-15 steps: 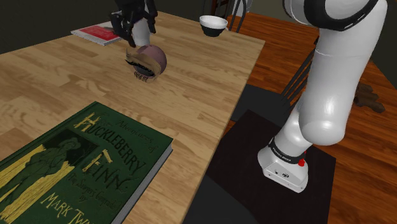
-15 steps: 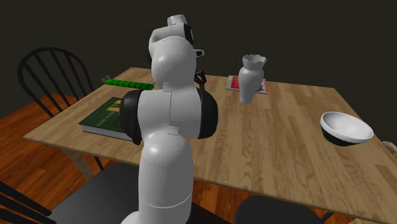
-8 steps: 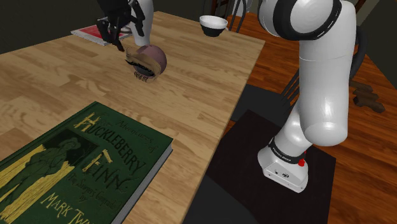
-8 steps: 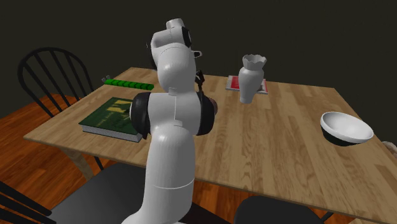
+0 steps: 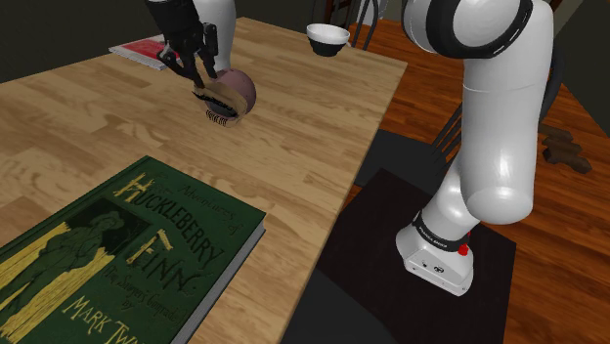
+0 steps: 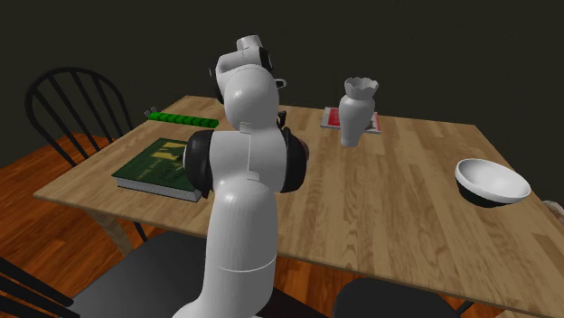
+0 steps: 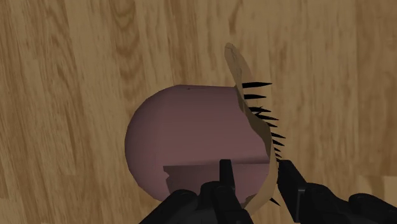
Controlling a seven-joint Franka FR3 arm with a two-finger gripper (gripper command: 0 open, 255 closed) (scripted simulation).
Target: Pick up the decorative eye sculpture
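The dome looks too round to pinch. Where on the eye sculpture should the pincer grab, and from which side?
Probably the eye sculpture's thin tan rim, from straight above: it juts from the round mauve body as a narrow flange, with lashes on its outer side. The open pincer straddles it.

White arm (image 5: 499, 147) with dark joint bands, black hand (image 5: 198, 78), red-dotted base (image 5: 435, 256).

The green book (image 5: 127, 256), lying against one edge of the table (image 5: 293, 147), carries the cover title "HUCKLEBERRY FINN". Below it is the author line "MARK TW", cut off at the frame edge.
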